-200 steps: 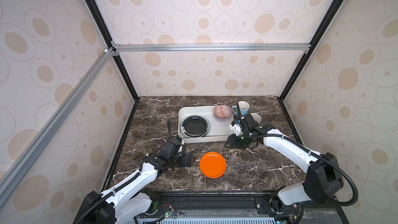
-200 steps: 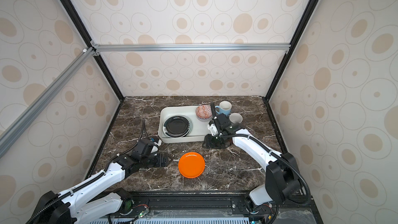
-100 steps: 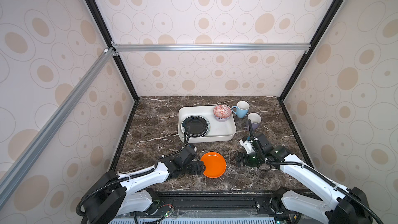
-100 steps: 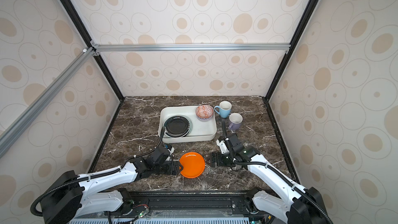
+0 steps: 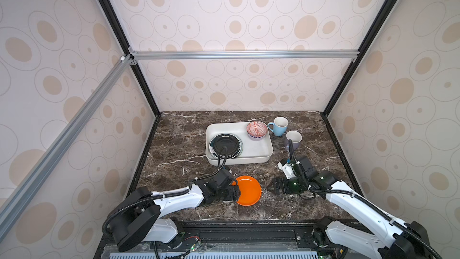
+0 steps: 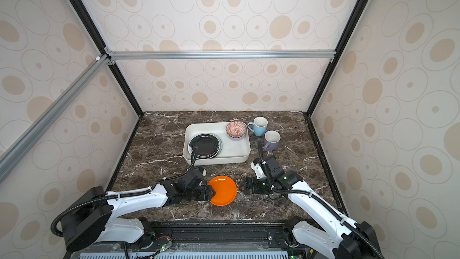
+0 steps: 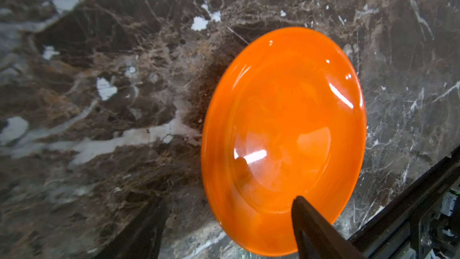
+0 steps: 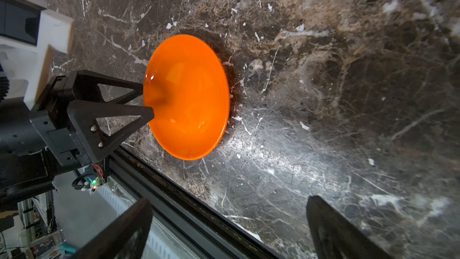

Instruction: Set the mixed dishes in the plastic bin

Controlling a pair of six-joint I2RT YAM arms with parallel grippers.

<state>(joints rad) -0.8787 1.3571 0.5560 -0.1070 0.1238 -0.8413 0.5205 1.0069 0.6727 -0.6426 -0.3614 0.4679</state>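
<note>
An orange plate (image 5: pixel 249 190) (image 6: pixel 223 190) (image 7: pixel 283 130) (image 8: pixel 191 95) lies flat near the table's front edge. My left gripper (image 5: pixel 236 192) (image 6: pixel 211 193) (image 7: pixel 229 201) (image 8: pixel 146 100) is open at the plate's left rim: one finger reaches over the plate, the other is outside the rim. My right gripper (image 5: pixel 270 186) (image 6: pixel 246 186) (image 8: pixel 229 203) stands open and empty just right of the plate. The white plastic bin (image 5: pixel 258 160) (image 6: pixel 236 159) holds a stack of plates with a black one on top (image 5: pixel 225 145) (image 6: pixel 205 145) and a red-patterned bowl (image 5: pixel 257 129) (image 6: pixel 236 128).
A light blue mug (image 5: pixel 280 125) (image 6: pixel 260 125) and a lavender mug (image 5: pixel 293 139) (image 6: pixel 272 140) stand on the marble to the right of the bin. The black front rail (image 8: pixel 189 195) runs in front of the plate and both grippers. Patterned walls enclose the table.
My right gripper drew back from beside the bin to the front of the table and opened wide. My left gripper moved right to the orange plate's rim and its jaws narrowed.
</note>
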